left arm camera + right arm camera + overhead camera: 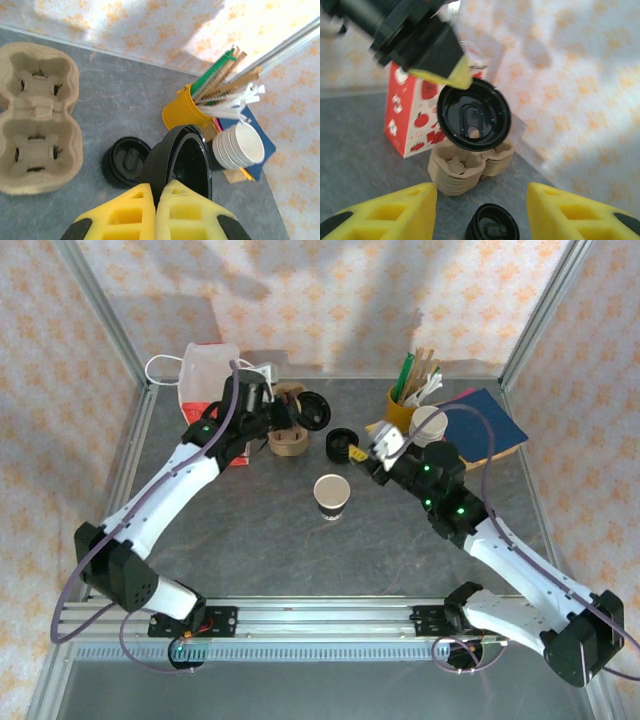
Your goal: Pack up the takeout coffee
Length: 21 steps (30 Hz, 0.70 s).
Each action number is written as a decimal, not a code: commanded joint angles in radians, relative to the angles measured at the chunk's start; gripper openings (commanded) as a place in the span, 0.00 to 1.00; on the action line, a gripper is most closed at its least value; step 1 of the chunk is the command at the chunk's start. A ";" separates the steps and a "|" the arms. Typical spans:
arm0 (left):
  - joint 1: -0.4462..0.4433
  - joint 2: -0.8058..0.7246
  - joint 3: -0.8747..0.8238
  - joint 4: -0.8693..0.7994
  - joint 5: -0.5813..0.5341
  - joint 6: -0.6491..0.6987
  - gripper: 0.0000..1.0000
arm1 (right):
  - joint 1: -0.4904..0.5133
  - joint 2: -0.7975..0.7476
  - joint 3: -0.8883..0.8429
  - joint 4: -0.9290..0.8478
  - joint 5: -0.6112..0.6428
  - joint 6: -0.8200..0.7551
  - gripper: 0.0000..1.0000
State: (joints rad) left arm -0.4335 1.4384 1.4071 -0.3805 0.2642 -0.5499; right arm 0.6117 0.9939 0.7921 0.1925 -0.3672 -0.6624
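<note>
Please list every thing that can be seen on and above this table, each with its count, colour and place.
paper cup: one, dark sides, no lid on, table centre
held lid: one, black, in the air above the cup trays
spare lids: small pile, black, on the table beside the trays
cup trays: stack, brown, back centre
box: one, red and white, back left
yellow cup: one, holds sticks and straws, back right
white cups: one stack, beside the yellow cup
folder: one, blue, back right
left tool: yellow pads, shut on the held lid
right tool: yellow pads, open, nothing held
</note>
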 commanded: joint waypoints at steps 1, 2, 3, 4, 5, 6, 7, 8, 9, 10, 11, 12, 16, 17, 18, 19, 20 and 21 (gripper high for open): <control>0.004 -0.055 -0.042 -0.123 0.095 0.035 0.05 | 0.039 0.027 -0.016 0.087 0.030 -0.323 0.48; 0.006 -0.074 -0.053 -0.129 0.109 0.031 0.05 | 0.053 0.036 -0.021 0.106 0.036 -0.350 0.48; 0.006 -0.088 -0.062 -0.132 0.120 0.028 0.05 | 0.064 0.042 -0.027 0.116 0.035 -0.374 0.48; 0.006 -0.104 -0.074 -0.130 0.131 0.021 0.05 | 0.076 0.048 -0.032 0.126 0.036 -0.393 0.48; 0.008 -0.119 -0.089 -0.123 0.140 0.012 0.05 | 0.085 0.052 -0.037 0.132 0.039 -0.406 0.48; 0.007 -0.131 -0.101 -0.115 0.146 0.004 0.05 | 0.090 0.056 -0.039 0.134 0.038 -0.407 0.48; 0.007 -0.142 -0.114 -0.106 0.153 -0.004 0.05 | 0.093 0.059 -0.039 0.131 0.032 -0.402 0.48; 0.009 -0.150 -0.127 -0.097 0.164 -0.011 0.05 | 0.098 0.061 -0.041 0.130 0.028 -0.397 0.48; 0.009 -0.154 -0.137 -0.092 0.169 -0.018 0.05 | 0.101 0.061 -0.045 0.129 0.026 -0.396 0.48; 0.010 -0.160 -0.146 -0.086 0.170 -0.025 0.05 | 0.107 0.061 -0.053 0.130 0.024 -0.400 0.48; 0.010 -0.165 -0.154 -0.079 0.176 -0.030 0.05 | 0.112 0.060 -0.061 0.133 0.028 -0.405 0.49; 0.012 -0.167 -0.161 -0.068 0.185 -0.030 0.05 | 0.117 0.060 -0.069 0.139 0.034 -0.412 0.49; 0.013 -0.169 -0.174 -0.045 0.226 -0.083 0.05 | 0.125 0.066 -0.098 0.162 0.059 -0.450 0.49; 0.013 -0.170 -0.174 -0.040 0.233 -0.091 0.05 | 0.125 0.070 -0.101 0.162 0.065 -0.461 0.48; 0.013 -0.173 -0.174 -0.036 0.237 -0.098 0.05 | 0.125 0.070 -0.103 0.160 0.068 -0.469 0.49; 0.013 -0.176 -0.174 -0.033 0.240 -0.108 0.05 | 0.125 0.072 -0.105 0.157 0.069 -0.479 0.48; 0.014 -0.178 -0.174 -0.031 0.243 -0.113 0.05 | 0.125 0.071 -0.108 0.157 0.070 -0.490 0.48; 0.013 -0.181 -0.175 -0.027 0.251 -0.121 0.05 | 0.125 0.073 -0.110 0.155 0.070 -0.503 0.48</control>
State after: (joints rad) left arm -0.4294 1.2884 1.2350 -0.4496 0.4744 -0.6300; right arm 0.7326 1.0676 0.6880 0.3073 -0.3164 -1.1156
